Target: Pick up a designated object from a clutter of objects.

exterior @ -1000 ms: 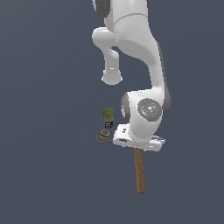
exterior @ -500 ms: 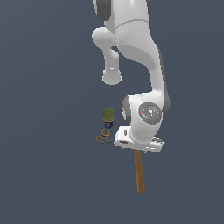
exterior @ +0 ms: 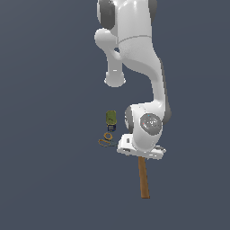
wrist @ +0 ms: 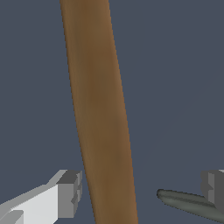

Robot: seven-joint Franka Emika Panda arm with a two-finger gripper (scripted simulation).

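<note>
The hammer shows in the exterior view as a brown wooden handle (exterior: 143,179) sticking out from under my white hand (exterior: 140,151); its head is hidden by the hand. In the wrist view the handle (wrist: 103,113) runs between my fingers, close to one fingertip (wrist: 70,192) and well apart from the other. My gripper (wrist: 142,190) is open around the handle and low over it. A dark grey pointed metal piece (wrist: 186,202) lies by the far finger.
A small olive-green can (exterior: 111,118) with a blue base stands at the exterior view's left of my hand. Thin orange-handled scissors (exterior: 106,139) lie just in front of it. The red bowl is out of view.
My arm has sunk a little lower over the hammer. The hammer, can and scissors have not moved.
</note>
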